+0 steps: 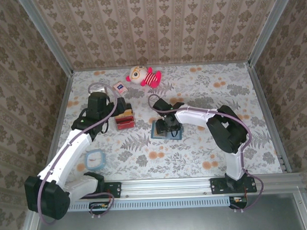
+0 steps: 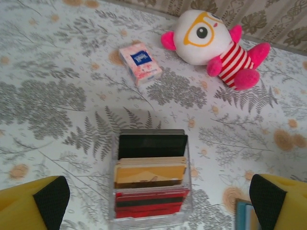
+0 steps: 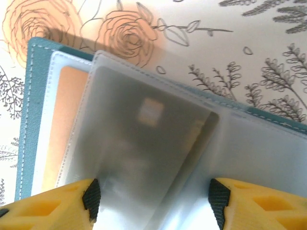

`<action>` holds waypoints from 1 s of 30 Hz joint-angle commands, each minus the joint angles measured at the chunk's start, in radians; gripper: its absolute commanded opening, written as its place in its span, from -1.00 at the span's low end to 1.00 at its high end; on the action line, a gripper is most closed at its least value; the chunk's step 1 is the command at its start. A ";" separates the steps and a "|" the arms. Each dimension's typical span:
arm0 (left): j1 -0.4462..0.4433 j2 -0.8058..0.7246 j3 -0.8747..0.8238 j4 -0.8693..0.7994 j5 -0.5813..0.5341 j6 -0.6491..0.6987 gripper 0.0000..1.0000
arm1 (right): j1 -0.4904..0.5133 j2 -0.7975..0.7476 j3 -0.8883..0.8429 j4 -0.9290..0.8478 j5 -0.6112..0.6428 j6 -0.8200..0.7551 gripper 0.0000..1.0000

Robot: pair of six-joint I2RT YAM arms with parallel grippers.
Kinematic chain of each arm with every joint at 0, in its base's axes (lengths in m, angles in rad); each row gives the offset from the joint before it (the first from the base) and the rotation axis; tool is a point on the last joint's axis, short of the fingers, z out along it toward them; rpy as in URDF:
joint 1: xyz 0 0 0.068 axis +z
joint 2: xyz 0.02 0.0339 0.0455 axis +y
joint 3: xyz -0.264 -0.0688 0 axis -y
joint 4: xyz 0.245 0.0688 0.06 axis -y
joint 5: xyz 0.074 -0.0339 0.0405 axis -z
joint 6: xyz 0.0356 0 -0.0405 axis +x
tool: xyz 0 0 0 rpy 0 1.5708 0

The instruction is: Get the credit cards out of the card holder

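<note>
Nearest, beside the left arm: blue-rimmed box (image 1: 96, 158), flat on the flowered tabletop (image 1: 195, 154).

Further in, about mid-tabletop: teal wallet (image 1: 167, 130), lying open and flat, clear sleeves facing up. Right tool (image 3: 154, 199) directly over it, pointing down. In the right wrist view, black pads (image 3: 91, 197) apart, one on each side of a raised frosted sleeve (image 3: 144, 96) with a grey card (image 3: 148, 143) inside. Pressing on that sleeve or just short of it: cannot tell. To the left, beneath the raised leaf, a second sleeve with an orange card (image 3: 64, 134) inside. Stitched teal edge of the wallet showing at left and upper right.

Left of the wallet and a little farther back: clear rack (image 2: 151, 187), upright on the tabletop, cards standing on edge in three batches, red in front, tan in the middle, black behind. Left tool (image 2: 159, 194) above the rack, yellow fingers (image 2: 29, 211) spread wide, holding nothing.

Beyond the rack: pink-and-white packet (image 2: 140, 62) with a blue label, lying flat and askew.

Farthest: plush (image 2: 216, 43), white head, orange glasses, red-striped body, pink limbs, lying near the wallpapered far wall (image 1: 160, 29).
</note>
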 commanded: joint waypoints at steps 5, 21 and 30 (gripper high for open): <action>-0.012 0.090 -0.001 0.074 0.198 -0.170 1.00 | -0.064 0.040 -0.123 -0.007 -0.093 -0.007 0.21; -0.232 0.238 -0.097 0.105 0.293 -0.425 0.40 | -0.084 0.056 -0.134 -0.062 0.032 -0.043 0.04; -0.294 0.343 -0.084 0.176 0.327 -0.431 -0.10 | -0.081 0.094 -0.115 -0.102 0.078 -0.078 -0.15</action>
